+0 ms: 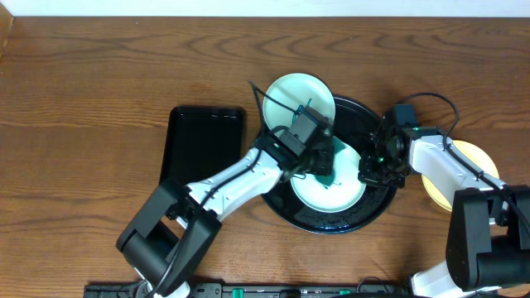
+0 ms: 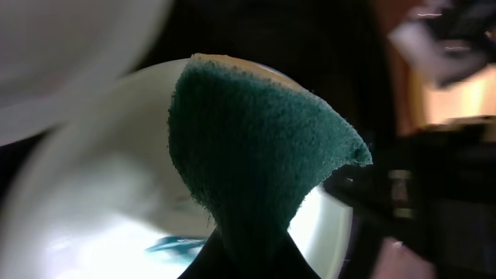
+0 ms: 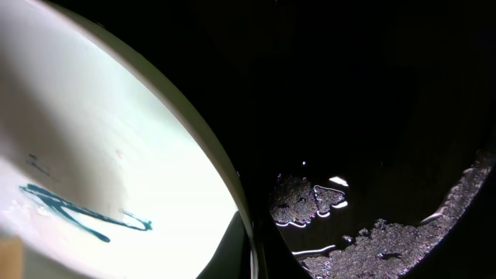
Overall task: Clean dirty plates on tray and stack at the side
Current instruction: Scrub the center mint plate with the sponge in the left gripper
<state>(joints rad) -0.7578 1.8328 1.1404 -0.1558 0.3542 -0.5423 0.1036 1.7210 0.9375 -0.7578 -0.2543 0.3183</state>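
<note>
Large round glossy black tray sits right of centre on the brown wood table. Open wood lies to the left & along the far edge. The right side is tight: the pale yellow plate lies flat on the table just beside the tray rim, partly under the R arm.

A pale mint-white plate w/ teal scribble lies face up inside the tray, toward its near side. The scribble is a thin streak in the lower left of the R wrist view. A second mint-white plate overlaps the tray's far-left rim, part in, part out; can't tell if it's tilted.

Left gripper is over the tray, jaws pinching a dark green scrub sponge at its narrow end, w/ the broad end fanned out above the scribbled plate. Right gripper is at that plate's right edge; its jaws are shut.

Tray floor by the plate shows wet, foamy patches. The small rectangular black tray is left of the round one, long axis near-to-far, w/ nothing visible in it.
</note>
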